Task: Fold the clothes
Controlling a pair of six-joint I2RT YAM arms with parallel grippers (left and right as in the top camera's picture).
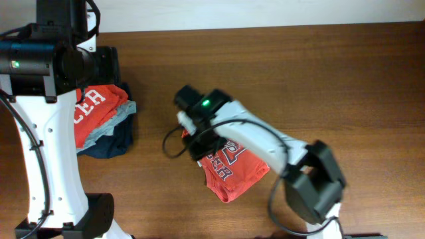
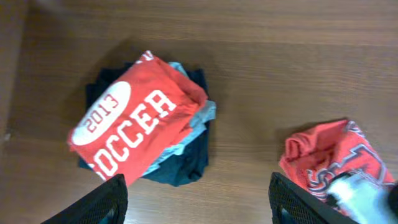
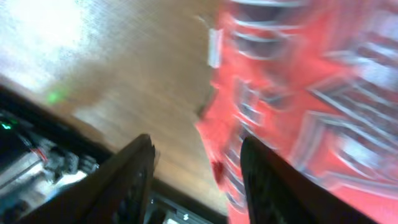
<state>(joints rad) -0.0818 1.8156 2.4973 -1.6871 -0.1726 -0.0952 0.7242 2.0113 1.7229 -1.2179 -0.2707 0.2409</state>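
T-shirt [image 1: 236, 174]: orange-red, gathered into a small, rumpled bundle with the navy-and-white print facing up.
Place of T-shirt: on the table [image 1: 345, 79], near the middle and toward the front edge, partly under the right arm.
Right gripper [image 3: 198, 140]: released. The two dark fingers stand apart and wood shows between them. It hangs at the upper left edge of the T-shirt. The red edge of the cloth shows in the gap, but the wrist view is blurred, so I cannot tell if a finger touches it.
Left gripper [image 2: 198, 180]: released, with the fingers wide apart and only bare wood between them. It is above the table, between the stack and the T-shirt.
Stack [image 1: 99, 123]: at the left side of the table, well apart from the T-shirt.
Red shirt [image 2: 134, 121]: folded, on top of the stack, with white "2013 SOCCER" facing up.
Grey garment [image 2: 202, 115]: under the red shirt, its edge showing at the right.
Navy garment [image 2: 186, 163]: at the bottom of the stack.
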